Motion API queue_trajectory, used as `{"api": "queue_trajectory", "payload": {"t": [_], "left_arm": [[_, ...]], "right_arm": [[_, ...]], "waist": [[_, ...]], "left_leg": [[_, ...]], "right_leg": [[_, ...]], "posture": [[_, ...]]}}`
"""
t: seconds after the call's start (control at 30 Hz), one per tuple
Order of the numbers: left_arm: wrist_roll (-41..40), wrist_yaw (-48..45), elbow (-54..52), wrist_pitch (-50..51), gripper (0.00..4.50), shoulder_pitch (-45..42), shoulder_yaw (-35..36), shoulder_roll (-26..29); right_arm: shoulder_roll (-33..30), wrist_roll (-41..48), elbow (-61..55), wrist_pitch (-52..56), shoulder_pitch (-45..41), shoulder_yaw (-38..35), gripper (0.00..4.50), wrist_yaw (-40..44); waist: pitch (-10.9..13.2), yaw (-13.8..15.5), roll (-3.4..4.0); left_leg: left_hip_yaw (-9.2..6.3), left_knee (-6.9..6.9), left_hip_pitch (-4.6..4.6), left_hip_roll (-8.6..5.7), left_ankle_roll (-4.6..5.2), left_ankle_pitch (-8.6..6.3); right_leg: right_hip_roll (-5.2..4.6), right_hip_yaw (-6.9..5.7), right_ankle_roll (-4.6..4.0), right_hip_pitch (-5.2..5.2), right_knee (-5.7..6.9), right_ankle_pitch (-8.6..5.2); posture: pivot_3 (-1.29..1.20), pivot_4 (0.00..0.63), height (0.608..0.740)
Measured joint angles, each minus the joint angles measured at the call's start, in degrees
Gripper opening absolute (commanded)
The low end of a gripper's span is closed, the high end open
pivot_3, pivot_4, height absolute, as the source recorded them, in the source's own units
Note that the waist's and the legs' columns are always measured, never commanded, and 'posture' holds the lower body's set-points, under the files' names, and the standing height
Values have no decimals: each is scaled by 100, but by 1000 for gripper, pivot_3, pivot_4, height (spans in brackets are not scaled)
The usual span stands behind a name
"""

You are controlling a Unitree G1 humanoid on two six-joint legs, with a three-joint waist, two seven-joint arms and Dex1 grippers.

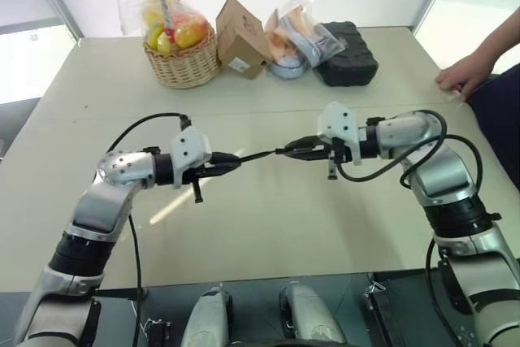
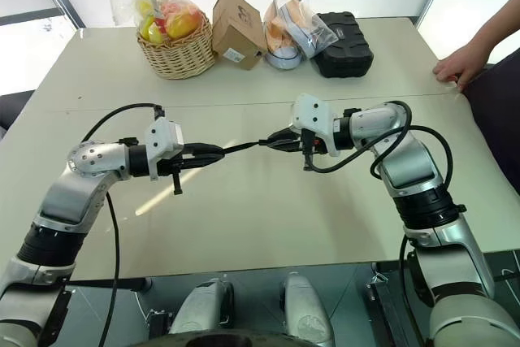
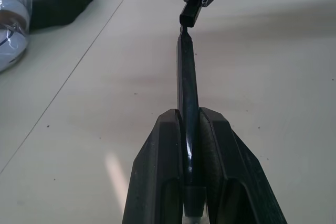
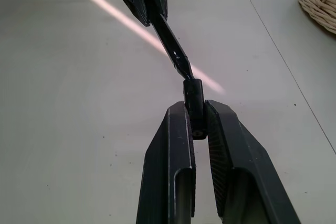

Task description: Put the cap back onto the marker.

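Note:
My left gripper (image 1: 231, 163) is shut on the marker (image 1: 256, 156), a slim black stick that juts out toward the right above the table. In the left wrist view the marker (image 3: 187, 85) runs forward from between the fingers to its tapered tip. My right gripper (image 1: 292, 150) faces it from the right, shut on the stubby black cap (image 4: 193, 98). The cap (image 3: 190, 10) sits right at the marker's tip (image 4: 181, 66), mouth toward it, and the two look to be just touching. Both are held in the air over the middle of the beige table (image 1: 268, 217).
Along the table's far edge stand a wicker basket of fruit (image 1: 180, 38), a cardboard box (image 1: 241, 36), a plastic bag of items (image 1: 296, 38) and a black case (image 1: 348, 54). A person's hand (image 1: 461, 75) rests at the table's right edge.

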Motion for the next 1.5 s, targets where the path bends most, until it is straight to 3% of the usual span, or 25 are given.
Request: {"api": "queue_trajectory", "payload": {"t": [0.73,1.0,1.23,1.5], "left_arm": [[5,-59,-213,111,0,163,54,34],[-14,-28,-288,110,0,323,55,34],[-126,-57,-564,84,0,350,46,26],[-127,-63,-566,61,0,376,45,29]], "right_arm": [[200,-255,331,-709,-78,136,28,212],[-13,-372,690,-1092,-151,166,28,308],[-91,-341,945,-1033,-159,143,28,305],[-286,143,439,-267,-125,71,28,514]], "waist": [[0,-10,0],[0,-9,0],[1,-21,-1],[1,-9,-1]], "left_leg": [[1,28,4,0,0,0],[0,28,5,1,0,0],[0,28,7,1,0,0],[-2,28,7,2,0,0]], "right_leg": [[6,0,-1,0,38,-2],[4,1,-1,0,38,-2],[6,3,-1,1,39,-2],[2,3,-2,1,38,-3]], "posture": [[0,150,740],[0,150,740],[0,150,740],[0,150,740]]}}
